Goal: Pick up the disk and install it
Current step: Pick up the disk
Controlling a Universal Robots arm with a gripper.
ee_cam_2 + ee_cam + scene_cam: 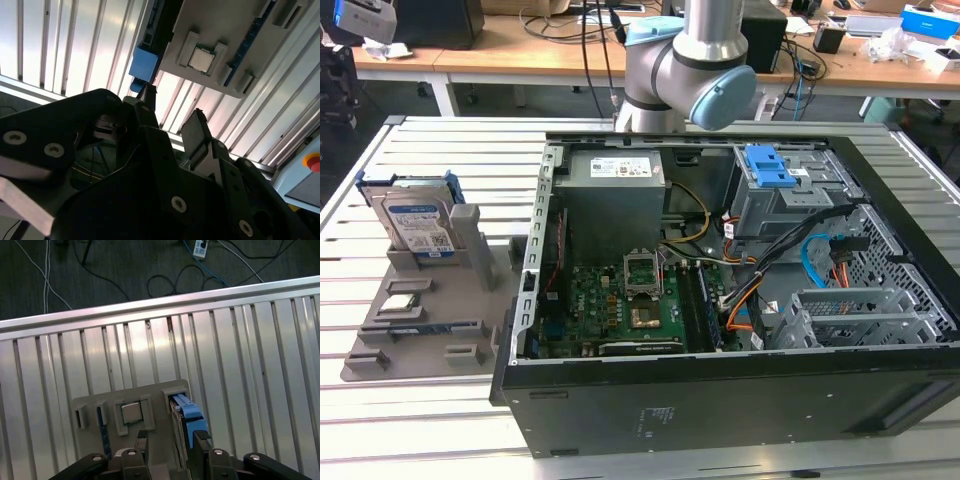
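Now disk (pixel 189 412) upright in holder (pixel 156 396), below spread fingers (pixel 201 438), apart.

blue-framed silver disk (pixel 415 224), grey tray (pixel 442 292)

The robot arm (pixel 665 75) is built of smooth silver-grey cylindrical housings with a straight silver tube rising from them. A rounded pale-blue cap (pixel 723 97) closes the end of one joint, and a second cap of the same blue sits on the far side of the housing. The gripper (pixel 171 440) is matt black, made of angular linked plates. In the second wrist view, round silver screw heads (pixel 176 202) stud those plates. Its two fingers (pixel 201 437) are narrow, flat-sided black bars.
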